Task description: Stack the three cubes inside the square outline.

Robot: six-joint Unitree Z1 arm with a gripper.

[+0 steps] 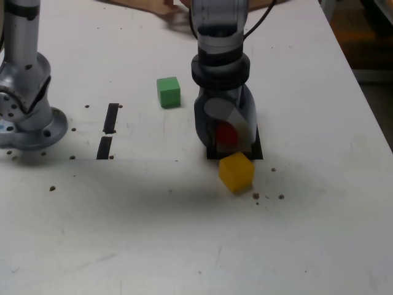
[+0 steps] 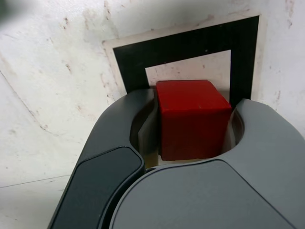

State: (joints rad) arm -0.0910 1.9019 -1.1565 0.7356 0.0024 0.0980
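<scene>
My gripper stands straight down over the square outline of black tape, right of the table's middle in the exterior view. It is shut on the red cube. In the wrist view the red cube sits between the two grey jaws of the gripper, low over the white centre of the square outline. The yellow cube lies turned at an angle just outside the outline's near edge. The green cube rests apart, further back and toward the exterior view's left.
Another arm's metal base stands at the exterior view's left edge. Two short black tape strips lie beside it. A person's hand rests at the table's far edge. The table's right edge runs close by.
</scene>
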